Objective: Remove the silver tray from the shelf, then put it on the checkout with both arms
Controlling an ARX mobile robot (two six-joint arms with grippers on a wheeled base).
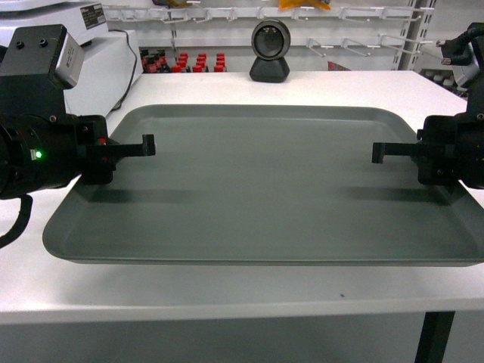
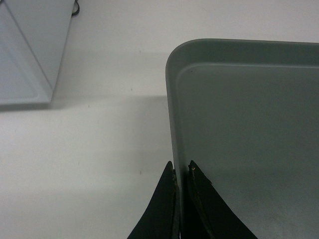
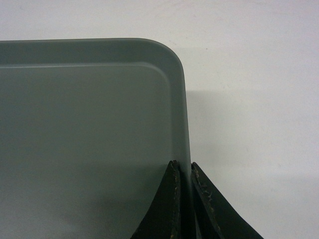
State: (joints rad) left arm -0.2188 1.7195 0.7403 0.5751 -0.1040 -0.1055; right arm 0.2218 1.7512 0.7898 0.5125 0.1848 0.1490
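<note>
Here you have the silver tray [image 1: 265, 189] lying flat over the white checkout worktop [image 1: 227, 291], well in from the far edge where the round black scanner [image 1: 270, 51] stands. Whether its base is fully down or a hair above the surface, the head view does not settle; the shadow under the near rim is broad and soft, so it may well still be held a little above.

Your left hand [image 1: 140, 146] is clenched on the tray's left rim, and your right hand [image 1: 387, 151] on the right rim. Each wrist view shows one finger inside the rim and one outside, pinching the thin upturned edge between them. Holding opposite short sides at about the same point along each looks meant to keep so wide and shallow a thing level, and to stop it twisting as it goes down.

Some things you cannot check from here. The near right corner of the tray runs out of the head view. The wrist views show only the far corners and the fingertips [image 2: 169, 184]; the contact itself is a dark slit. The right arm's body is cut off at the frame edge. A pale boxy unit [image 1: 98, 68] sits at far left, partly behind your left arm. No shelf board is clearly in view.
</note>
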